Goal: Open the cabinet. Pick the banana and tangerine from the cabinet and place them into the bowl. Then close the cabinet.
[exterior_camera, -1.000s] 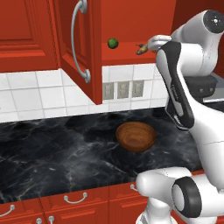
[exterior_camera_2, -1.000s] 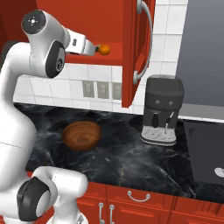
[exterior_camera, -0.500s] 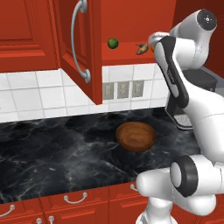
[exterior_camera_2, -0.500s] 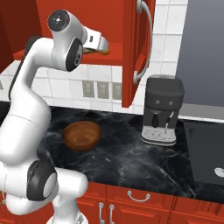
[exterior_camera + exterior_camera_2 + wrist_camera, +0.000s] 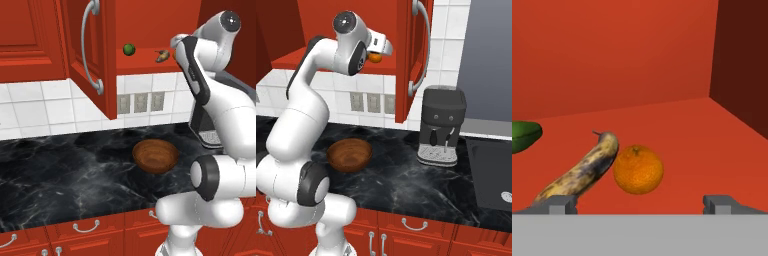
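The red cabinet (image 5: 72, 50) stands open, both doors swung out. On its shelf (image 5: 677, 130) a spotted brownish-yellow banana (image 5: 584, 170) lies touching the orange tangerine (image 5: 638, 169). My gripper (image 5: 641, 204) is open just in front of them, with the tangerine centred between its fingers and the banana toward the left fingertip (image 5: 562, 204). Nothing is held. From the left base view the banana (image 5: 161, 56) shows beside my white wrist, and from the right the tangerine (image 5: 375, 57) peeks out behind it. The brown wooden bowl (image 5: 155, 155) sits empty on the black counter below.
A green fruit (image 5: 129, 49) lies on the shelf left of the banana. The right cabinet door (image 5: 406, 50) with its curved handle (image 5: 423, 50) hangs close to my arm. A dark coffee machine (image 5: 442, 125) stands on the counter right of the bowl (image 5: 349, 154).
My arm's elbow has swung over toward the cabinet while the hand stayed at the shelf opening. The fruit and bowl have not moved. The gripper stays open.
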